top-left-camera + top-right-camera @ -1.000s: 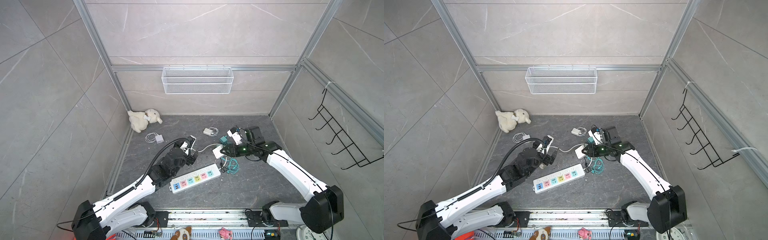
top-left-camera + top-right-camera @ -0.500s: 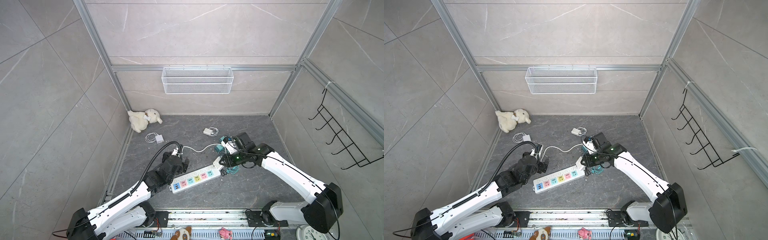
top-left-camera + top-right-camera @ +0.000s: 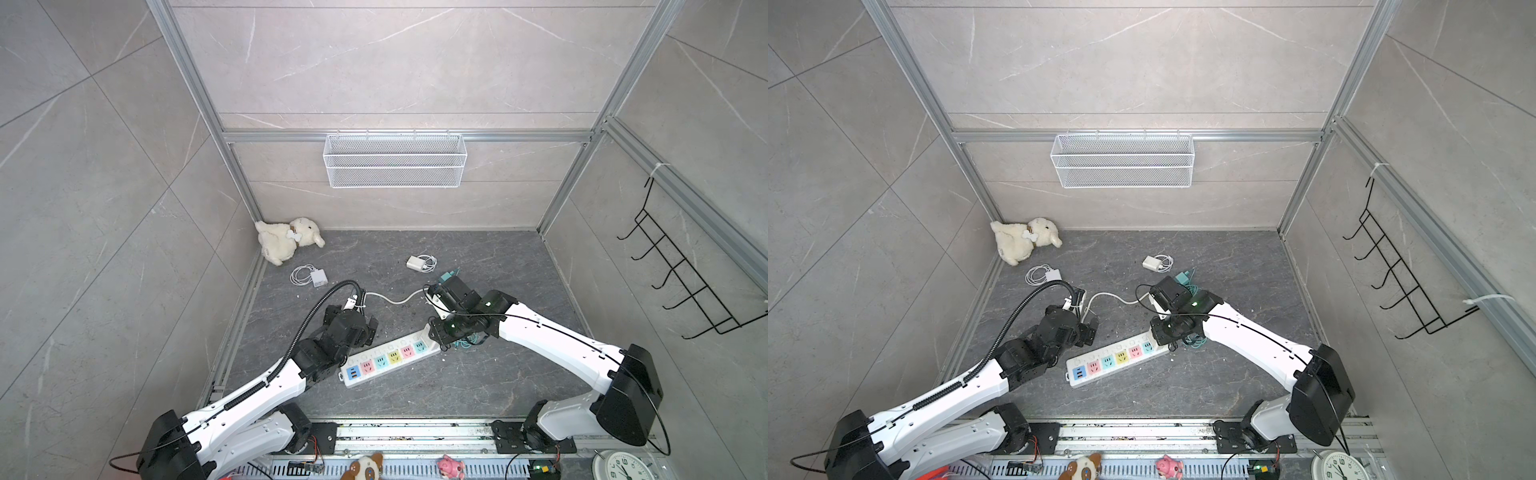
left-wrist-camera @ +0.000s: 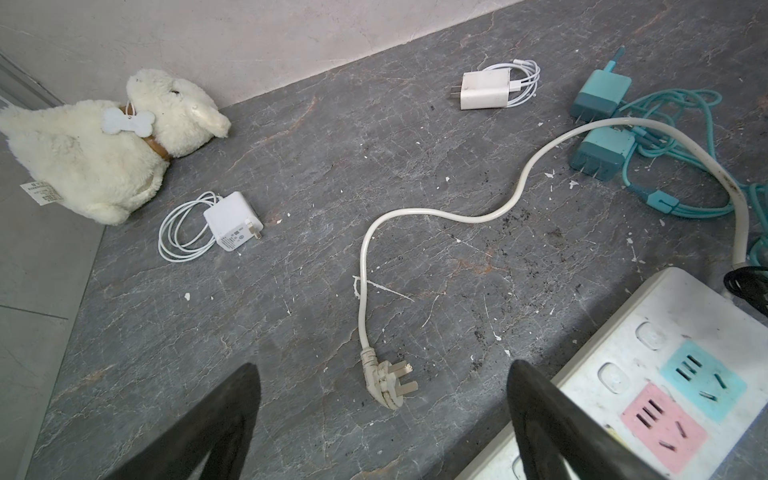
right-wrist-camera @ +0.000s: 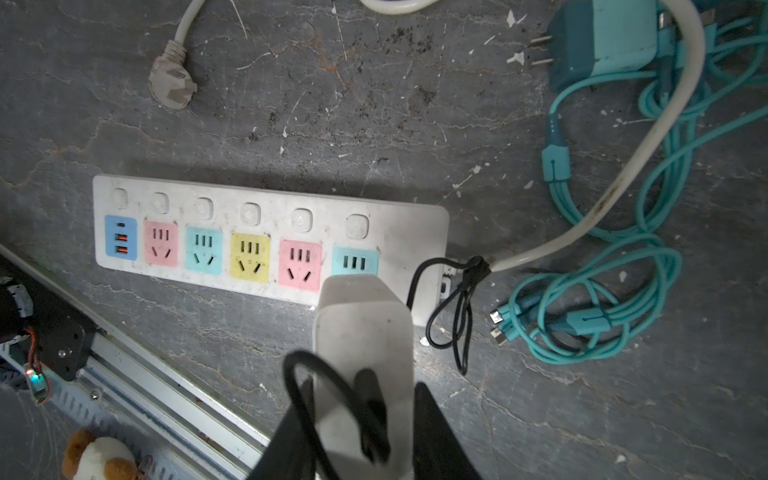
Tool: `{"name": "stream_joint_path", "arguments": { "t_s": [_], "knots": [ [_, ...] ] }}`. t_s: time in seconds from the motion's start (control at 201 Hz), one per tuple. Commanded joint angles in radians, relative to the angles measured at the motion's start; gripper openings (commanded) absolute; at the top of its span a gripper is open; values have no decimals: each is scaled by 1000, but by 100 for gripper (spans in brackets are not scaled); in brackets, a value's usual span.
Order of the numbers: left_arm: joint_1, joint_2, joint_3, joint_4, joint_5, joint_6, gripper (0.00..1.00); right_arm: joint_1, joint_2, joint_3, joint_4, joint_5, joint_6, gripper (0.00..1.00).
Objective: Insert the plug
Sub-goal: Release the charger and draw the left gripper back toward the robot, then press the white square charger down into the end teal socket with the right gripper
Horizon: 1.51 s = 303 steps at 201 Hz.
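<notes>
A white power strip (image 3: 390,358) (image 3: 1116,360) (image 5: 399,232) with coloured sockets lies on the dark floor. My right gripper (image 5: 363,384) (image 3: 441,332) (image 3: 1163,332) is shut on the plug (image 5: 361,320), a white charger block with a black cable. The plug's front covers the lower half of the teal socket (image 5: 355,262) at the strip's cord end; its pins are hidden. My left gripper (image 4: 383,365) (image 3: 365,328) (image 3: 1090,330) stands open and holds nothing, low over the strip's own three-pin cord plug (image 4: 388,384) (image 5: 172,83) lying on the floor.
Teal chargers with tangled cables (image 4: 602,120) (image 5: 615,266) lie beside the strip's cord end. Two white chargers (image 3: 319,277) (image 3: 417,263) and a plush dog (image 3: 286,243) sit further back. A wire basket (image 3: 395,160) hangs on the rear wall. The rail (image 3: 415,432) runs along the front.
The right gripper has come down and toward the front with the plug, to just above the strip's cord end. The left gripper has drawn back from the white cord and opened wider.
</notes>
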Motion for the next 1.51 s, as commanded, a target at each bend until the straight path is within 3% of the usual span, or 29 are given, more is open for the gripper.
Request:
{"name": "stream_joint_path", "arguments": {
  "t_s": [0.0,0.498,1.504],
  "knots": [
    [6,18,23,33,4,-9,96,23,42,48,-20,74,44,13],
    [22,17,11,58,9,-19,98,103,108,102,-64,169,97,12],
    [34,-45,-36,65,25,-2,98,146,206,141,-58,231,118,11]
  ]
}}
